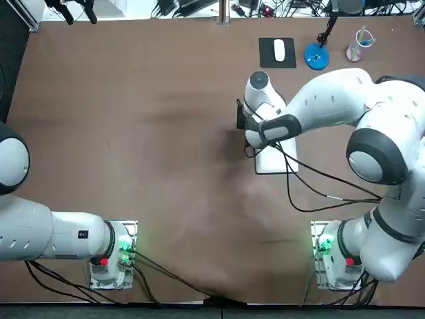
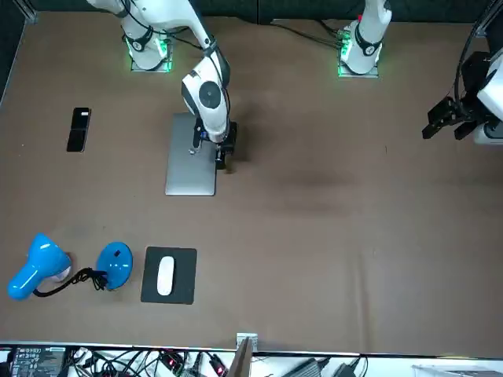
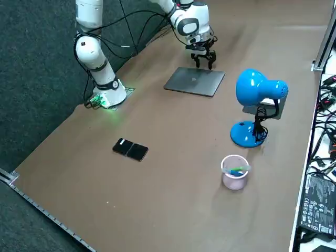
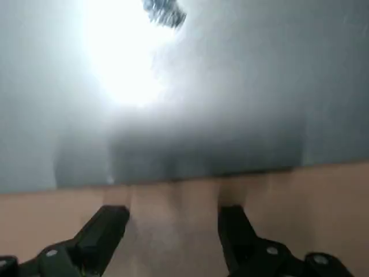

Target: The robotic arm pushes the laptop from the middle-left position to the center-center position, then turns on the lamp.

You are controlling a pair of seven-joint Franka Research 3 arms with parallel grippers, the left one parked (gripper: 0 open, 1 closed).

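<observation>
Alt: brown worktop [image 1: 133, 133] w/ a closed laptop [image 2: 189, 169], a thin flat silver-grey slab w/ smooth matte lid, lying in the robot's right half, mid-depth, short of centre. Right arm's claw [image 2: 225, 159] hangs low just beside the laptop edge that faces the worktop's centre. Its two black fingers [image 4: 106, 228] are spread apart, nothing between them, bare worktop below; can't tell if they touch the laptop. Blue lamp [image 3: 254, 86], glossy rounded head on a thin bent neck & round base, stands near the far right corner next to a black mouse pad [image 2: 185, 290] w/ white mouse [image 2: 165, 276], well apart from the laptop. Risks, as I judge: claw sits on the centre-facing side, so a shove from here would drive the laptop away from centre; it likely needs to go round first. Thin edge & slick lid could let the fingers ride up or slip; an off-centre push would spin the slab. Lamp looks light & top-heavy, so a hard press may tip or skid it.
</observation>
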